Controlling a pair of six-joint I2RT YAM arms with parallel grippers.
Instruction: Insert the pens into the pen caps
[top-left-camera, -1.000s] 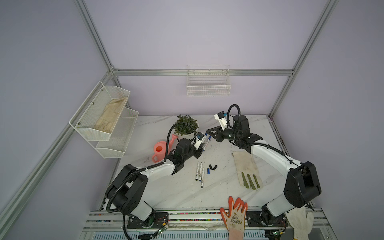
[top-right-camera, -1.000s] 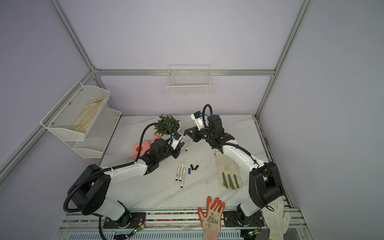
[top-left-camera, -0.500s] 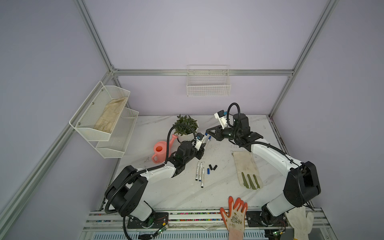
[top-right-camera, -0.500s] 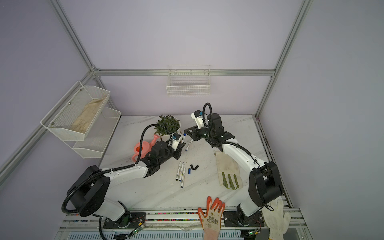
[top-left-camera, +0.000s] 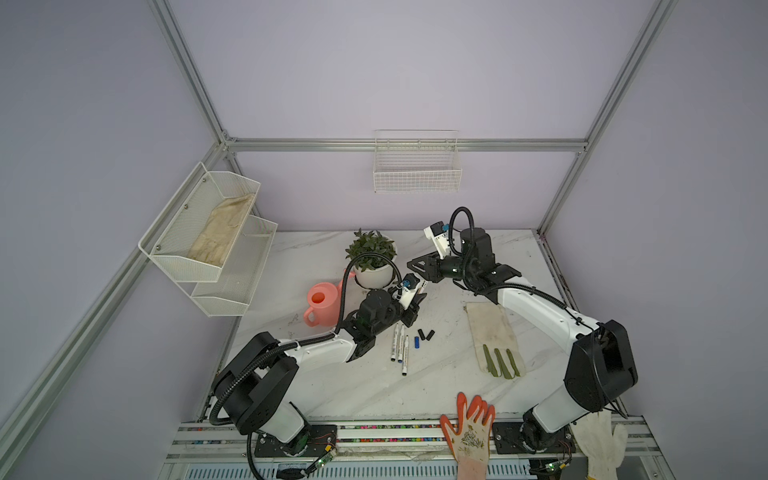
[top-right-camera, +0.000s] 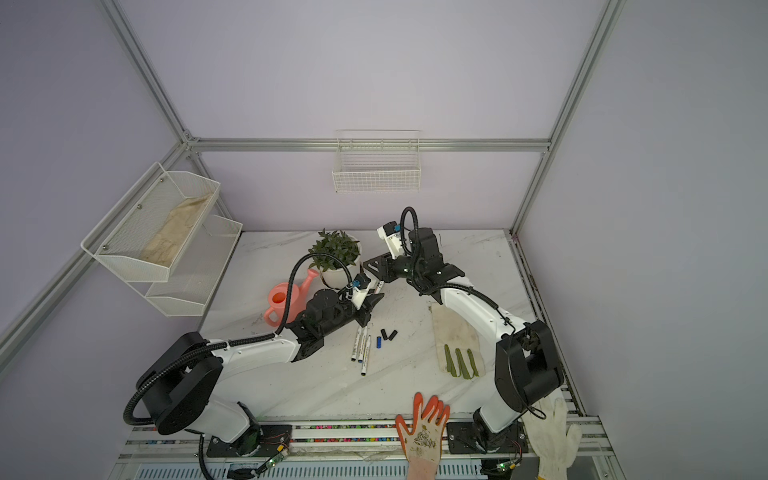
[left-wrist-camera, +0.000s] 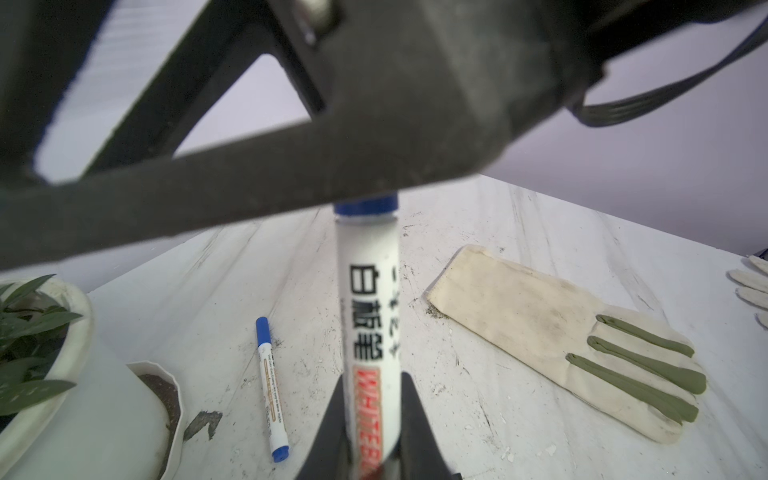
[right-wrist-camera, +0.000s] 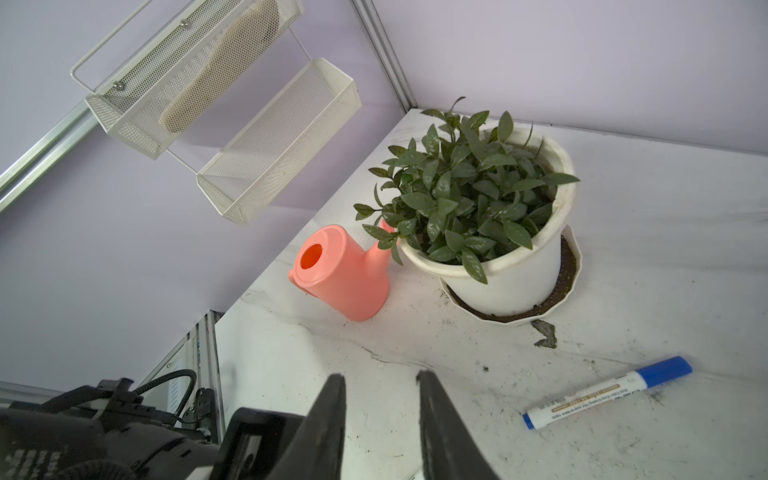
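Note:
My left gripper (left-wrist-camera: 372, 378) is shut on the barrel of a white pen (left-wrist-camera: 368, 291), held off the table. A blue pen cap (left-wrist-camera: 365, 208) sits on its far end. A finger of my right gripper (top-left-camera: 417, 270) crosses just beyond that cap. In the right wrist view my right gripper (right-wrist-camera: 380, 378) is open with nothing between its fingers. A capped pen (right-wrist-camera: 606, 392) lies beside the plant. Three uncapped pens (top-left-camera: 399, 343) lie side by side mid-table, with a blue cap (top-left-camera: 417, 342) and two black caps (top-left-camera: 426, 334) beside them.
A potted plant (top-left-camera: 372, 259) and a pink watering can (top-left-camera: 322, 303) stand behind my left arm. A cream glove with green fingers (top-left-camera: 494, 336) lies on the right. An orange glove (top-left-camera: 471, 428) and a white glove (top-left-camera: 598, 440) hang over the front rail.
My right gripper has opened and let go of the blue cap, which stays on the pen held in my left gripper. The left gripper keeps its grip.

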